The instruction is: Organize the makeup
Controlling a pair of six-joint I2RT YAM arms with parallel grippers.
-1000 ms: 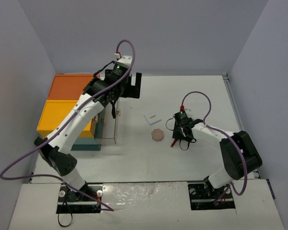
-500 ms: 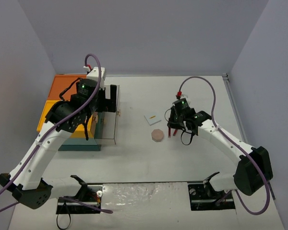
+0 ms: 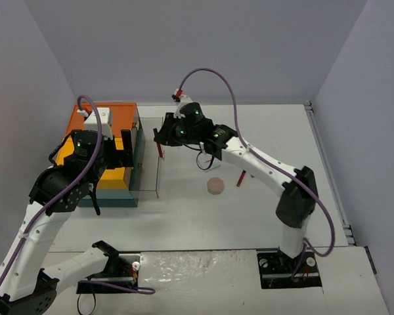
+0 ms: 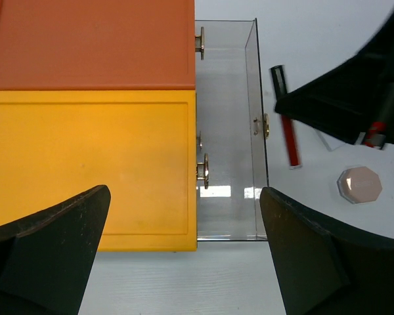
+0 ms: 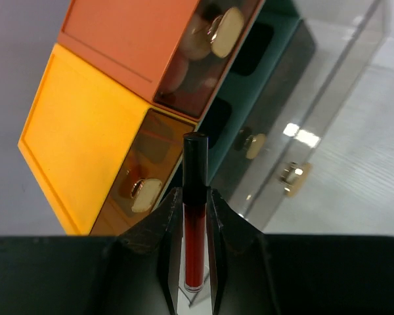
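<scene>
Right tool (image 5: 194,200) is clenched on a red lip-gloss tube (image 5: 196,164), upper centre of the top view, just beside the open clear drawer (image 4: 230,131). Left tool (image 4: 184,197) is released and empty over the box's yellow top (image 4: 85,151). Risk: the grip is narrow. If the tube is let go before it clears the drawer's front wall, it likely clips the rim and rolls across the tabletop (image 3: 249,216) toward the pink puff (image 3: 215,186).

Robot lab cell: bare grey walls (image 3: 184,46) enclose a white table (image 3: 203,223).

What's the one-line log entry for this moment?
right pincer shut on red tube | left pincer open over box | clear drawer open
</scene>
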